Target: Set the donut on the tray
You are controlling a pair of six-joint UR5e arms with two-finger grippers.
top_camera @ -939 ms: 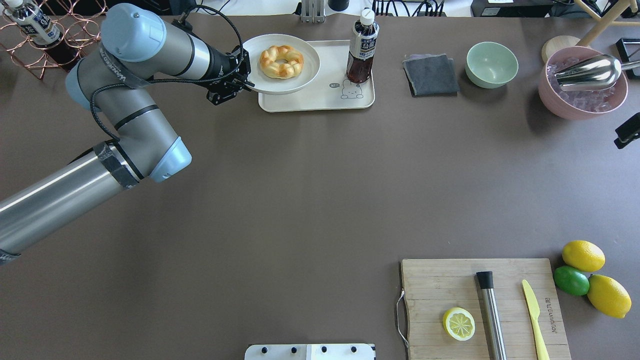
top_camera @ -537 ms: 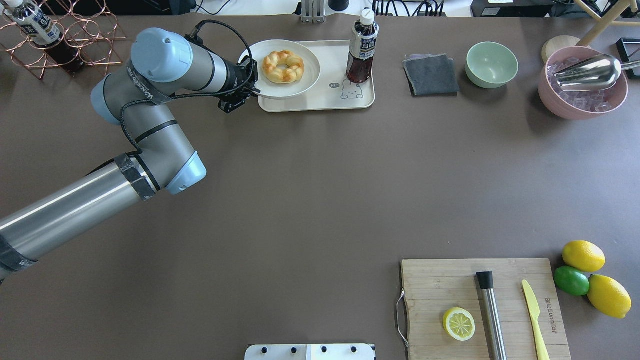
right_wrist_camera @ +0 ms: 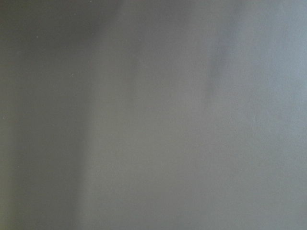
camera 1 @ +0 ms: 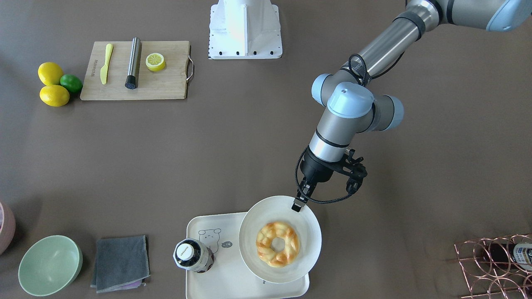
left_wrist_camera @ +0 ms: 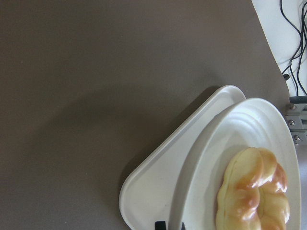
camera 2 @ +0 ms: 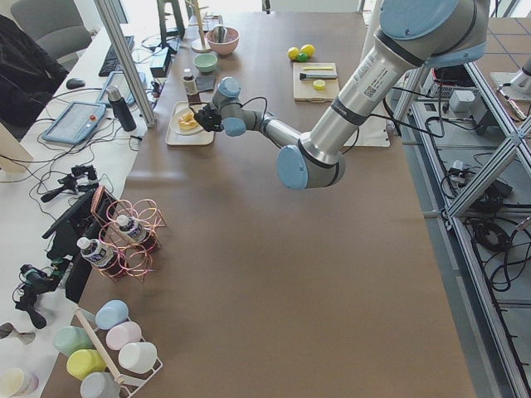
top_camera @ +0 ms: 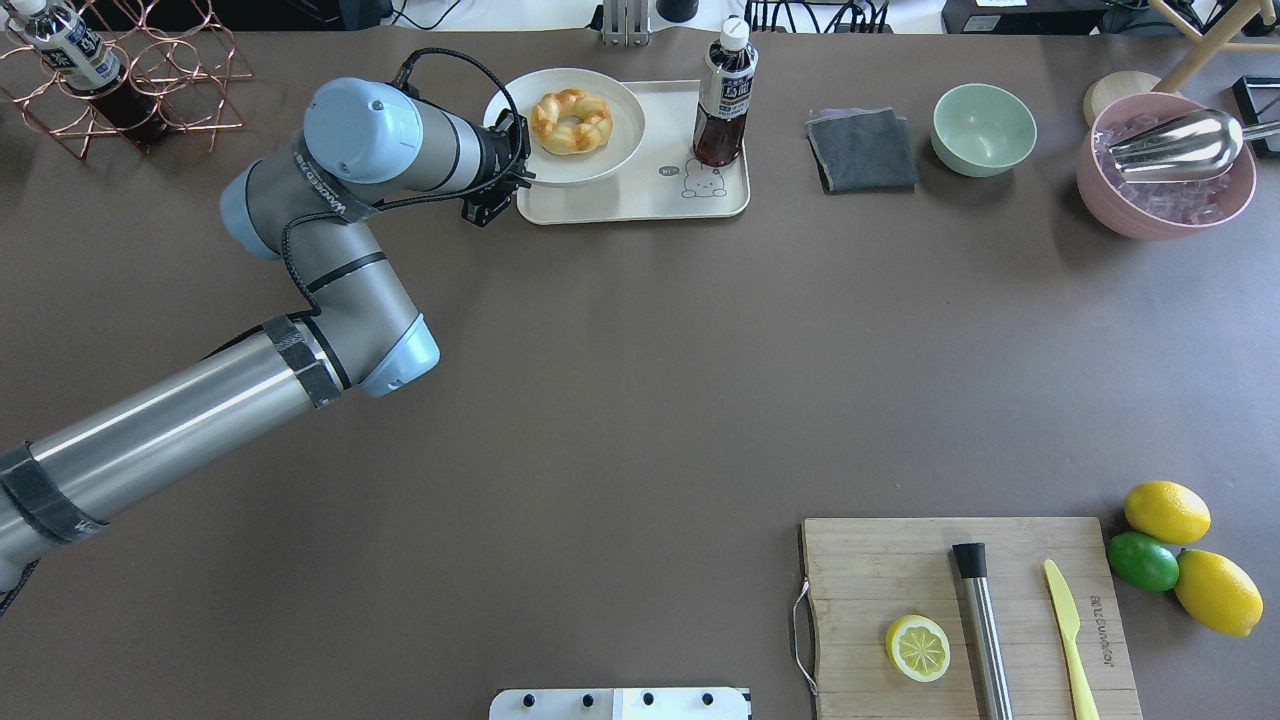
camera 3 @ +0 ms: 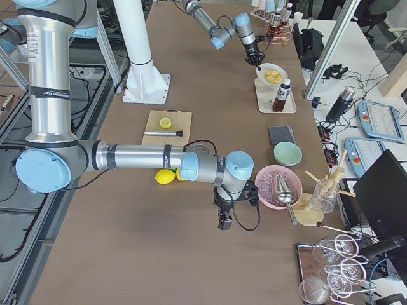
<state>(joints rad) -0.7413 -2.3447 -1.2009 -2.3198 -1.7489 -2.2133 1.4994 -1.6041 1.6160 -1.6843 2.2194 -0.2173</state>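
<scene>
So the donut (camera 1: 277, 243) is sitting in the middle of a round white plate (camera 1: 254, 220), not directly on the tray (camera 1: 220, 283). The plate overlaps the tray's end on the robot's left side and hangs out past its edge. From the wrist cam it looks tilted, with the tray rim showing underneath, but I honestly can't tell if its bottom touches the tray anywhere. The left gripper (camera 1: 297, 205) is pinched onto the plate's rim on the side nearest the robot, one finger above the edge and one below. At the tray's other end a dark drink bottle (camera 1: 190, 254) stands upright next to the little bear drawing, near the plate but not touching it. Off the tray toward the robot's right there's a folded grey cloth (camera 1: 120, 262), then a pale green bowl (camera 1: 50, 265). The right gripper (camera 3: 222, 222) hangs low over the table near a pink bowl (camera 3: 264, 197), well apart from all this. Only the side cam catches it, so I can't tell if it's open or closed.
</scene>
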